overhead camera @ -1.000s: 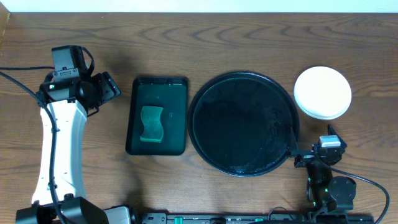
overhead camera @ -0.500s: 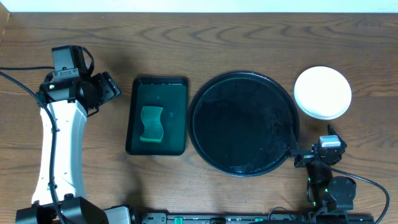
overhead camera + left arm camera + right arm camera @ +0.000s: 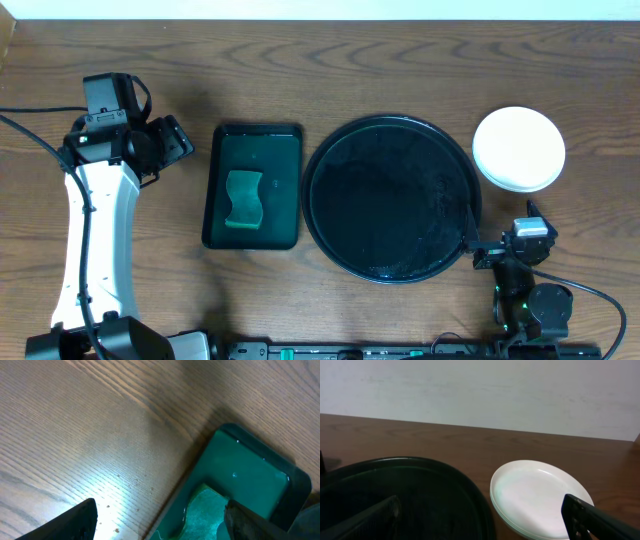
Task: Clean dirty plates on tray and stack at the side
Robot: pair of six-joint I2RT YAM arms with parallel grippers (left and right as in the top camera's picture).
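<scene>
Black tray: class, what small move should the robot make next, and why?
Probably retract the left gripper, open and empty, to rest: the black tray is bare, the plates sit stacked beside it, the sponge lies in the green tray.

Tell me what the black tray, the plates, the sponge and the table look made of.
The black tray looks plastic or lacquered: glossy, with glints on its floor. The plates: ceramic or melamine, I can't tell which; smooth, pale, softly shiny. The sponge: matte foam, wavy-edged. The table: wood or veneer, with clear grain and a light sheen.
</scene>
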